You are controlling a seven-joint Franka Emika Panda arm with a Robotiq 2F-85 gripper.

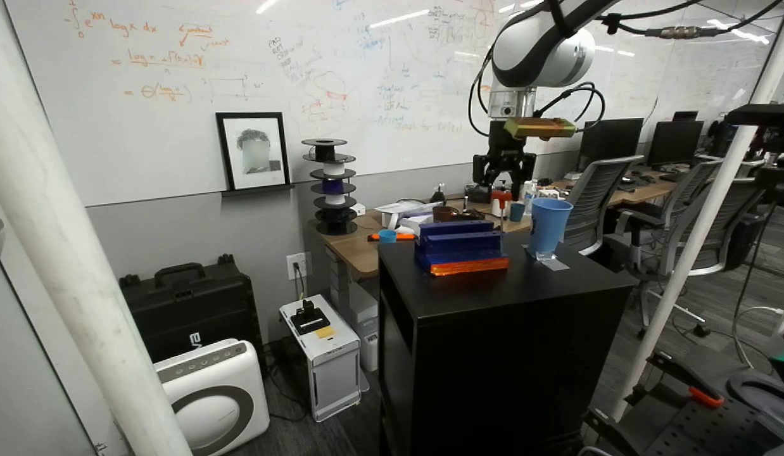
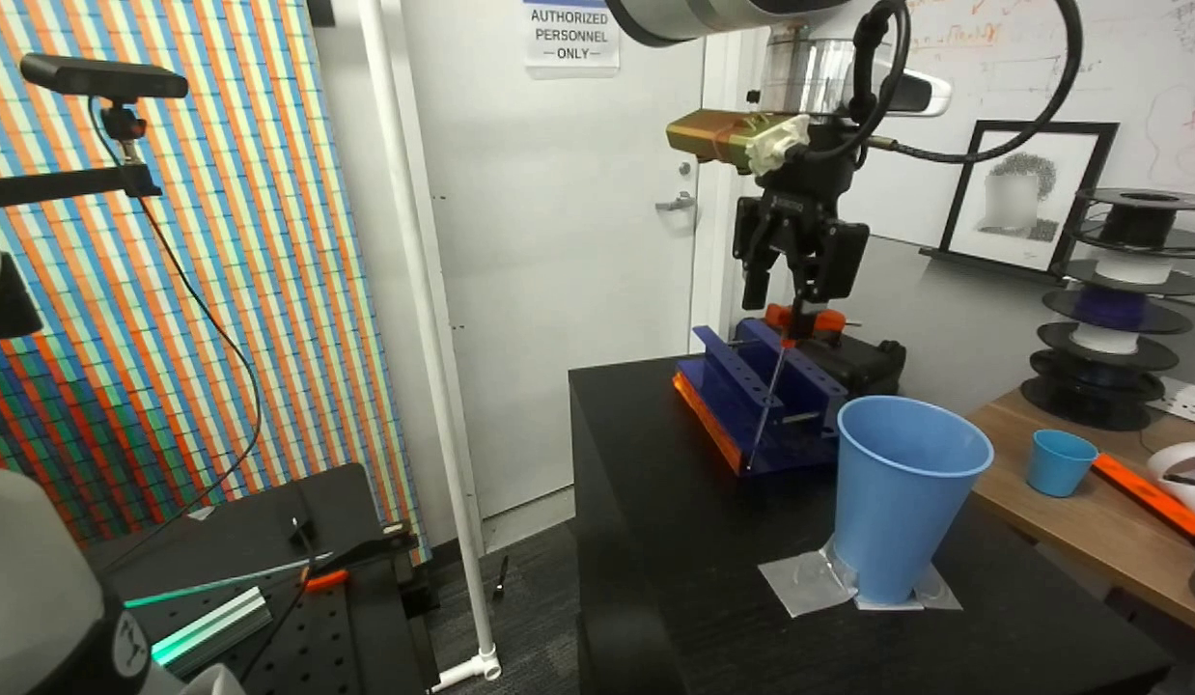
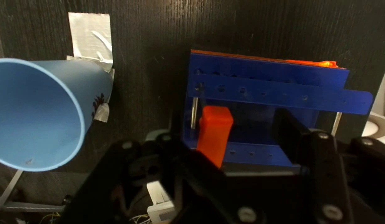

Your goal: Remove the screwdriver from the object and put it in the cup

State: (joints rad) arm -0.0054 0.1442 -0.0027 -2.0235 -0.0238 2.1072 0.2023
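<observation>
The screwdriver has an orange T-shaped handle point(image 3: 214, 130) that also shows in both exterior views point(image 1: 501, 196) point(image 2: 827, 319). Its thin metal shaft point(image 2: 767, 401) runs down, slightly tilted, to the cup-side end of the blue block point(image 1: 461, 246) point(image 2: 737, 372) point(image 3: 273, 96). My gripper point(image 1: 504, 185) point(image 2: 778, 304) point(image 3: 229, 119) is open and pointing down above that end. The handle lies between the fingers, nearer the left one in the wrist view; contact is unclear. The light-blue cup point(image 1: 549, 225) point(image 2: 902, 512) point(image 3: 34, 118) stands upright beside the block.
Block and cup are on a black cabinet point(image 1: 525, 288). Tape point(image 2: 798, 584) holds the cup's base. A wooden desk point(image 2: 1013, 425) behind carries a small blue cup point(image 2: 1059, 463), an orange tool point(image 2: 1153, 497) and stacked spools point(image 1: 333, 190). A white pole point(image 1: 683, 253) stands near the cabinet.
</observation>
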